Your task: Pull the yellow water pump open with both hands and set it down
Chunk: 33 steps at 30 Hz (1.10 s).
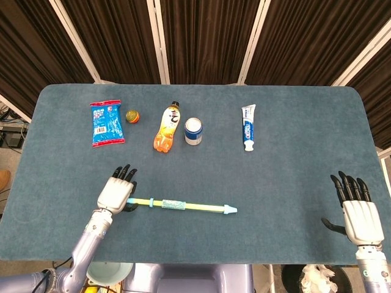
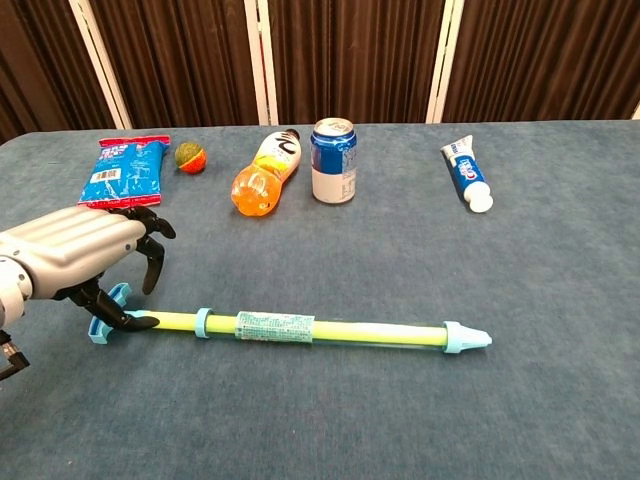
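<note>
The pump (image 2: 300, 328) lies flat on the table (image 2: 400, 260). At its nine o'clock end the left hand (image 2: 75, 250) arches over the handle, fingers (image 2: 152, 262) apart, gripping nothing. The right hand (image 1: 360, 210), far at three o'clock, is spread and empty. A one-sided pull could drag the pump toward the bottle (image 2: 262, 175) at twelve o'clock.

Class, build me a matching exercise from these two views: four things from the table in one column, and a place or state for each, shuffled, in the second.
Things:
1. yellow water pump
2. blue can
3. orange bottle
4. toothpaste tube

Places or states:
A. lying on its side, left of the can
B. standing upright
C. lying alone, right of the can
D. lying nearest the robot, the left hand over its handle end

Pairs: 1-D, 2-B, 3-A, 4-C
</note>
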Each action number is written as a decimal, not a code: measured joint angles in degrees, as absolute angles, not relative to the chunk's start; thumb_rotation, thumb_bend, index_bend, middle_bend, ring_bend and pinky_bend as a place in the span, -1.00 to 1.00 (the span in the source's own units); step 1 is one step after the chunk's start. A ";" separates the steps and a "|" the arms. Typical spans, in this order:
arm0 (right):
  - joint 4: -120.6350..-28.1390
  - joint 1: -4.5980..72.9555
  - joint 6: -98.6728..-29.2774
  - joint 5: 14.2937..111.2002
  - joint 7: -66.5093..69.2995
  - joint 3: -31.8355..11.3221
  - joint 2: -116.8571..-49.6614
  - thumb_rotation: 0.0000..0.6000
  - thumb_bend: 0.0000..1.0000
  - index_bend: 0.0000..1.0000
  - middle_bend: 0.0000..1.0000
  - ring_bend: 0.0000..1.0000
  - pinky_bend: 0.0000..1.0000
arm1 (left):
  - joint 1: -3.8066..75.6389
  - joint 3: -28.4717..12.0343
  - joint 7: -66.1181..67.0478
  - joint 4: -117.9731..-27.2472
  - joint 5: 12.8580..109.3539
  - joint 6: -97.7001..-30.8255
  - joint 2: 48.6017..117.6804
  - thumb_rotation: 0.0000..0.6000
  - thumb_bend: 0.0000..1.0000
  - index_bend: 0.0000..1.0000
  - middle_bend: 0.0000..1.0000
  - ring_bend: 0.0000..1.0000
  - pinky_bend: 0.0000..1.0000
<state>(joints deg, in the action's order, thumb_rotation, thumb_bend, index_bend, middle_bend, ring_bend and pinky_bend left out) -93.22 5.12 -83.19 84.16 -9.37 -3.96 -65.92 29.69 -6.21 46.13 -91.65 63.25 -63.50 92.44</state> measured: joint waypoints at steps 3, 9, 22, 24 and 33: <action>-93.22 5.16 -83.16 84.12 -9.44 -3.98 -65.95 1.00 -0.82 -0.96 -1.00 -1.00 -1.00 | 29.96 -5.96 46.31 -91.28 62.86 -63.45 92.82 1.00 -0.59 0.04 -0.78 -1.00 -0.78; -93.30 5.20 -83.07 83.86 -9.47 -4.06 -66.03 1.00 -0.83 -0.96 -1.00 -1.00 -1.00 | 30.45 -5.41 46.51 -90.28 62.46 -63.35 93.51 1.00 -0.58 0.05 -0.78 -1.00 -0.78; -93.35 5.33 -83.01 83.64 -9.26 -4.23 -66.05 1.00 -0.82 -0.96 -1.00 -1.00 -1.00 | 31.70 -4.83 47.44 -87.51 60.58 -62.64 95.31 1.00 -0.33 0.17 -0.77 -1.00 -0.78; -93.34 5.37 -83.01 83.64 -9.18 -4.26 -66.07 1.00 -0.82 -0.96 -1.00 -1.00 -1.00 | 31.84 -4.62 47.25 -87.48 60.64 -62.52 95.33 1.00 -0.26 0.20 -0.76 -1.00 -0.78; -93.34 5.45 -82.82 83.34 -9.15 -4.34 -66.06 1.00 -0.82 -0.96 -1.00 -1.00 -1.00 | 32.25 -3.70 45.31 -88.46 63.63 -62.56 94.60 1.00 -0.22 0.23 -0.74 -1.00 -0.78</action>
